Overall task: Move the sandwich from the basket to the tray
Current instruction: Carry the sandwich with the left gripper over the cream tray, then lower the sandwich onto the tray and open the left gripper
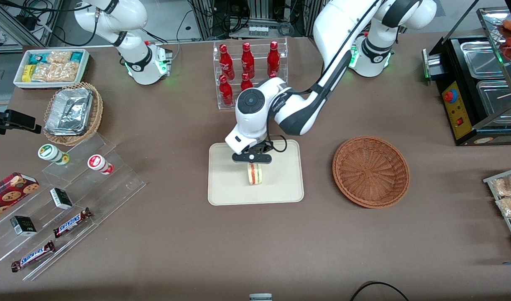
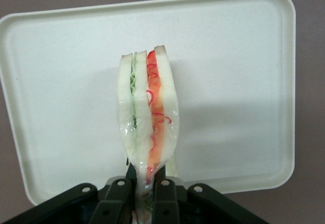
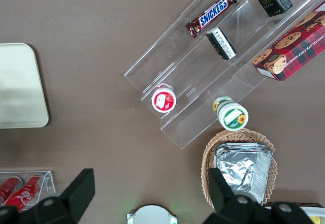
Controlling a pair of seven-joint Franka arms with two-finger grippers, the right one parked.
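My left gripper (image 1: 253, 162) hangs over the middle of the cream tray (image 1: 228, 192) and is shut on the sandwich (image 1: 254, 174), a wrapped wedge of white bread with green and red-orange layers. In the left wrist view the sandwich (image 2: 148, 112) stands on edge between the black fingers (image 2: 118, 196), with the tray (image 2: 238, 56) right under it; I cannot tell whether it touches the tray. The reddish-brown wicker basket (image 1: 371, 171) sits empty beside the tray, toward the working arm's end of the table.
A clear rack of red bottles (image 1: 249, 67) stands farther from the front camera than the tray. A clear stepped shelf with snack bars and cups (image 1: 67, 200), a tan foil basket (image 1: 73, 113) and a white snack bin (image 1: 50, 67) lie toward the parked arm's end. A black warmer (image 1: 477, 88) stands at the working arm's end.
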